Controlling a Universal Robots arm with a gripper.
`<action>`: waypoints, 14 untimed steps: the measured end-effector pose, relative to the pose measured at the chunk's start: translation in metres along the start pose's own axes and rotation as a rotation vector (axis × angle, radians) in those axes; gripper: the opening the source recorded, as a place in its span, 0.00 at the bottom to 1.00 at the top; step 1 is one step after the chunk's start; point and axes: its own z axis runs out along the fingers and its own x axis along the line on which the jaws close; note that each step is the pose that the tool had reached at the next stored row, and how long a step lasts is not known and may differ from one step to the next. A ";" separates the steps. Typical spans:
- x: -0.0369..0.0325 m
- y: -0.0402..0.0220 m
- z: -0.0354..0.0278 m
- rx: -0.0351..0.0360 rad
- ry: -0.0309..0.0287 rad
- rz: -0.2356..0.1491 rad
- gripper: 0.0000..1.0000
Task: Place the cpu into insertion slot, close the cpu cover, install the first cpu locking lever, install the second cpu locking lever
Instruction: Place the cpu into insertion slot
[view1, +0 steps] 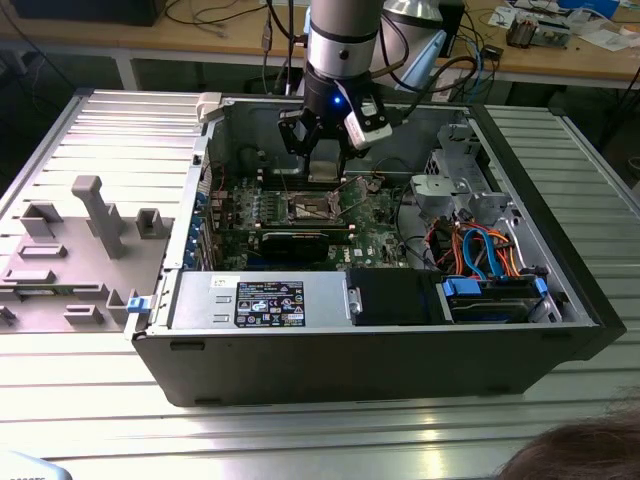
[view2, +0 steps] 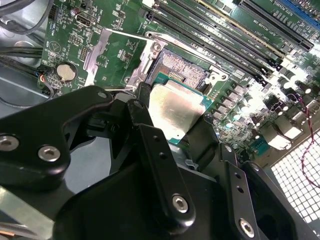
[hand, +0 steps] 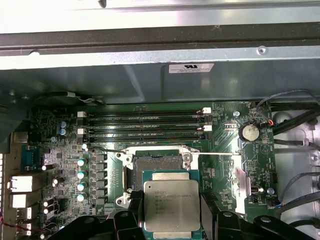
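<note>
**While I carry the chip, none of the four steps is finished**

Because my fingers (view1: 322, 165) are closed narrowly on two opposite edges of the cpu (hand: 171, 205), the chip rides with me, metal face up, and is not seated. It hangs above the green circuit board (hand: 222, 117), over the insertion slot (hand: 155, 162) that lies between the memory slots (hand: 145, 127). In the two wrist views it hides opposite edges of the slot. How high it hangs over the slot I cannot tell.

The slot's contact field lies bare, so placing is what I judge to be in hand. What I take for the cpu cover (hand: 241, 180) stands swung open on the side of the slot toward the coin cell (hand: 248, 132), so closing it is left to do. Both locking levers are left too; I cannot say surely how they lie.

A row of capacitors (hand: 81, 175) stands close along another side of the slot. The board sits deep in the computer case (view1: 350, 360), whose walls crowd my arm. Blue and orange cables (view1: 480, 250) bunch toward the case's corner at the exterior view's right, well apart from the slot. On the ribbed worktop (view1: 300, 440), a grey fixture tray (view1: 70, 250) lies beside the case.
</note>
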 end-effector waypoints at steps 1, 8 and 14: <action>0.0000 0.0000 0.0007 0.0000 0.0000 0.000 0.55; 0.0000 -0.0002 0.0024 0.0000 0.0000 0.000 0.55; -0.0001 -0.0004 0.0046 0.0000 0.0000 0.000 0.55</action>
